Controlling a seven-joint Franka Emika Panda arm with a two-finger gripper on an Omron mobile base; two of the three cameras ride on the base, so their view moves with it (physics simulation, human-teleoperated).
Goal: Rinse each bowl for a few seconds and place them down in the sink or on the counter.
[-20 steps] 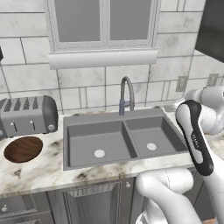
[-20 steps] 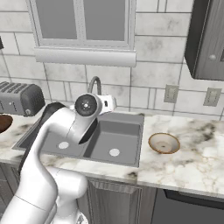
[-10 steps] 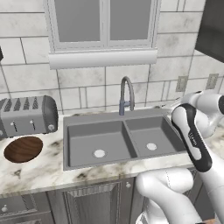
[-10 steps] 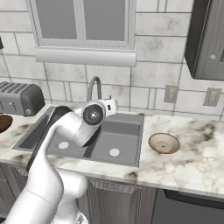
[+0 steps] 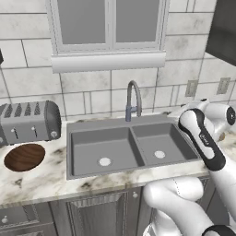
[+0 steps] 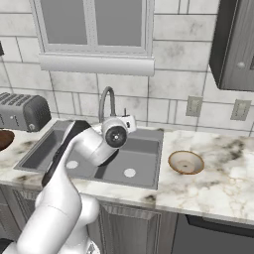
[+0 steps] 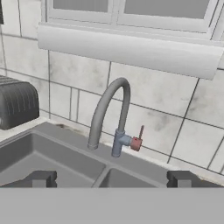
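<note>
My arm bends high over the counter (image 6: 223,188) at the sink's (image 5: 115,152) 3 o'clock edge; its dark label is unreadable. My hand (image 7: 111,178) faces the tap (image 7: 109,113), fingers spread, empty. Brown bowl (image 5: 24,156) at 9 o'clock, tan bowl (image 6: 185,162) at 3.

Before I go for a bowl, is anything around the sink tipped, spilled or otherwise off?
Nothing stands out. The dark bowl and the tan bowl sit upright on the counter either side of the sink; no spill shows.
</note>
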